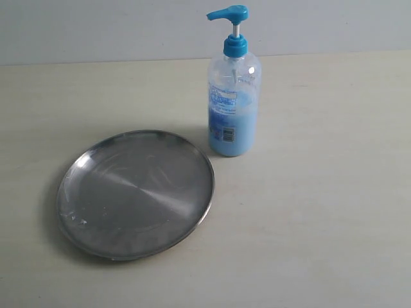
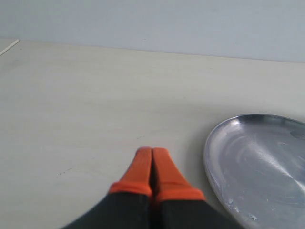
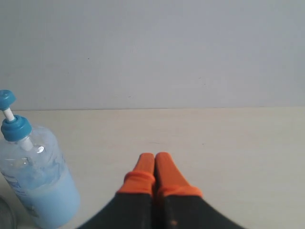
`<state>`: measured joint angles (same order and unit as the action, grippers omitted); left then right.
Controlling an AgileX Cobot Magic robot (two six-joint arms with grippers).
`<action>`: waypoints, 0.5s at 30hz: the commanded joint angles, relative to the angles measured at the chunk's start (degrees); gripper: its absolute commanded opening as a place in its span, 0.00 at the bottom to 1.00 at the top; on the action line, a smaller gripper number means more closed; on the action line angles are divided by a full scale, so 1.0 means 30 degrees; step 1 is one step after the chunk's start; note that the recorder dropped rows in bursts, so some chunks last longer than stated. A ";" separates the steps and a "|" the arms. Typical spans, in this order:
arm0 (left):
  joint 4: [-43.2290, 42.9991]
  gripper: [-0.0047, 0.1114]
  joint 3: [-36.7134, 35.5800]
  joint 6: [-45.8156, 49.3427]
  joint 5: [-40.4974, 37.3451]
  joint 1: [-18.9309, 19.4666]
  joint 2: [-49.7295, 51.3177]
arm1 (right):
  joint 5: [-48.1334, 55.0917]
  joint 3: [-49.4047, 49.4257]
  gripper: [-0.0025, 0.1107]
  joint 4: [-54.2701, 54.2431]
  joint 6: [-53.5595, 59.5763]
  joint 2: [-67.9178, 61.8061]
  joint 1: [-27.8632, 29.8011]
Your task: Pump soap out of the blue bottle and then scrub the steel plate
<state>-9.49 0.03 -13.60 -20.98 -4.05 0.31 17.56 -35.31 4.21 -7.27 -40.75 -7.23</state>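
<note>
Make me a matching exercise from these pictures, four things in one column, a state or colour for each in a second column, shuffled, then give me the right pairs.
Things:
1. blue bottle
2. steel plate
3. left gripper
4. pump head

States:
A. shut, orange tips together
B. lying flat, shiny grey
C. standing upright, clear plastic
D. bright blue, raised on its stem

Pairs: 1-C, 2-B, 3-A, 4-D
</note>
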 commanded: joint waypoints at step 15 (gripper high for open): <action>-0.0068 0.05 -0.0010 -0.0006 0.0157 0.0048 -0.0105 | -0.1756 -0.0137 0.02 -0.1856 -0.0249 -0.4299 -0.0050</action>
<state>-9.49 0.03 -13.60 -20.98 -4.05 0.31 13.49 -35.31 -1.13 -8.04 -50.56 -7.23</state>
